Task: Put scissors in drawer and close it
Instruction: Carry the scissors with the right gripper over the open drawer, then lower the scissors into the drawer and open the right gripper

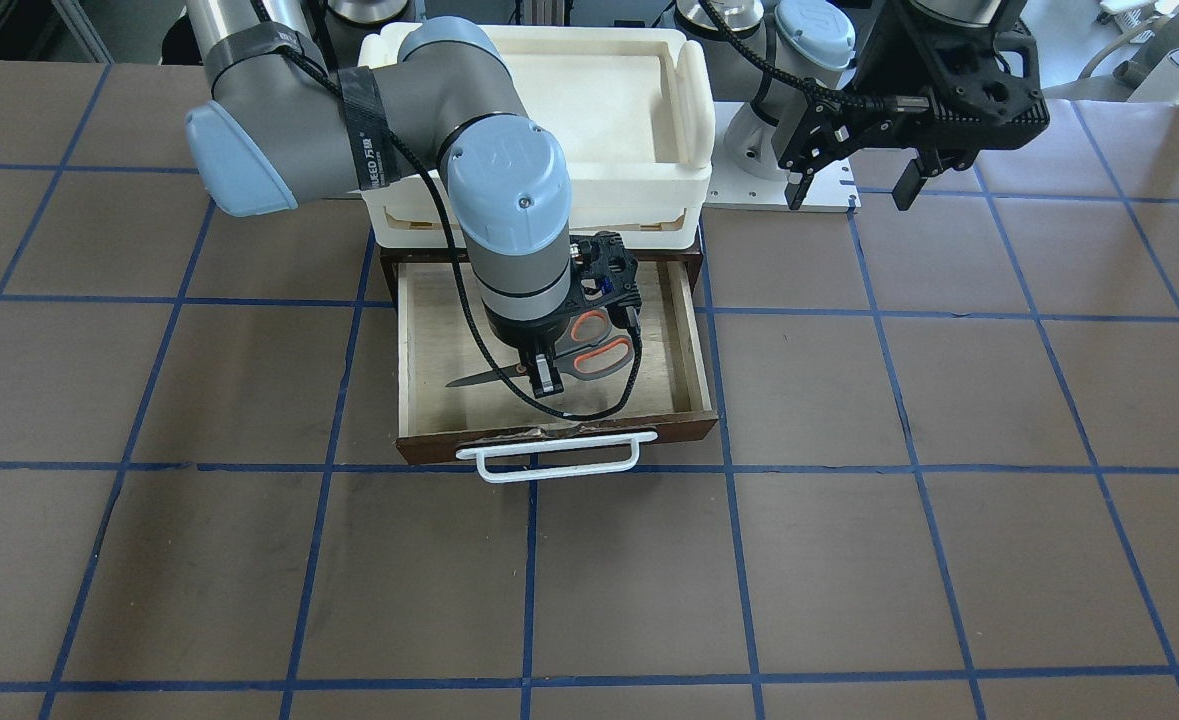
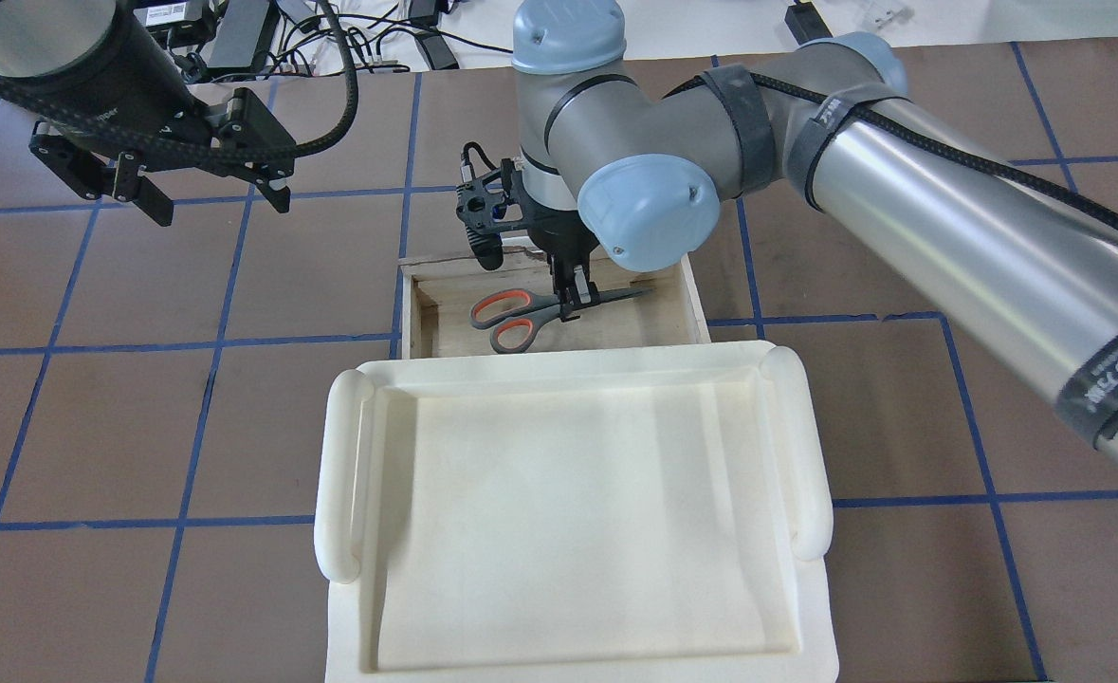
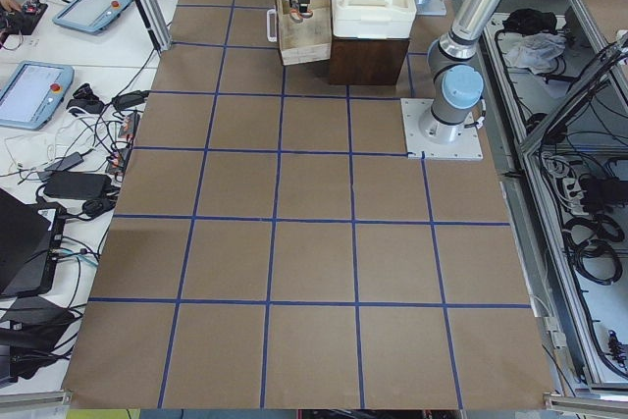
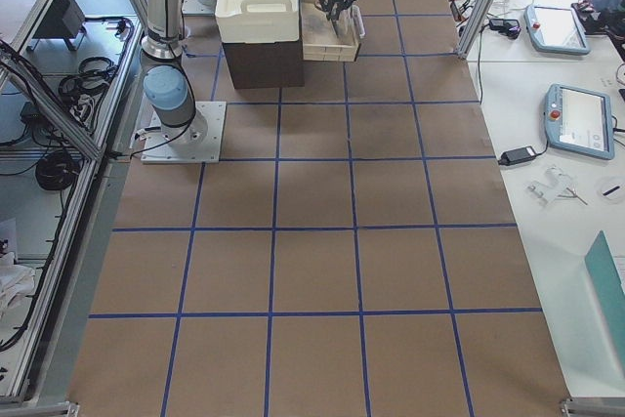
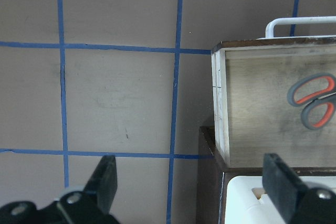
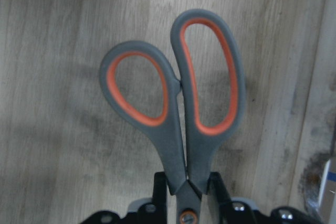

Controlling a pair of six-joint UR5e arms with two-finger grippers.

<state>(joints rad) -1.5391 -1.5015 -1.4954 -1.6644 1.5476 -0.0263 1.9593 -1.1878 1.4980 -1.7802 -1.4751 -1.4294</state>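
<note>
The scissors have grey handles with red-orange inserts and lie low inside the open plywood drawer, blades pointing toward the robot's right. My right gripper reaches down into the drawer and is shut on the scissors near the pivot; the right wrist view shows the scissors with a finger pressed on each side of the neck. In the overhead view the scissors lie in the drawer under the right gripper. My left gripper is open and empty, raised above the table beside the drawer.
A white plastic tray sits on the dark brown case behind the drawer. The drawer's white bar handle faces away from the robot. The table is brown with blue grid lines. The left arm's base plate lies next to the case.
</note>
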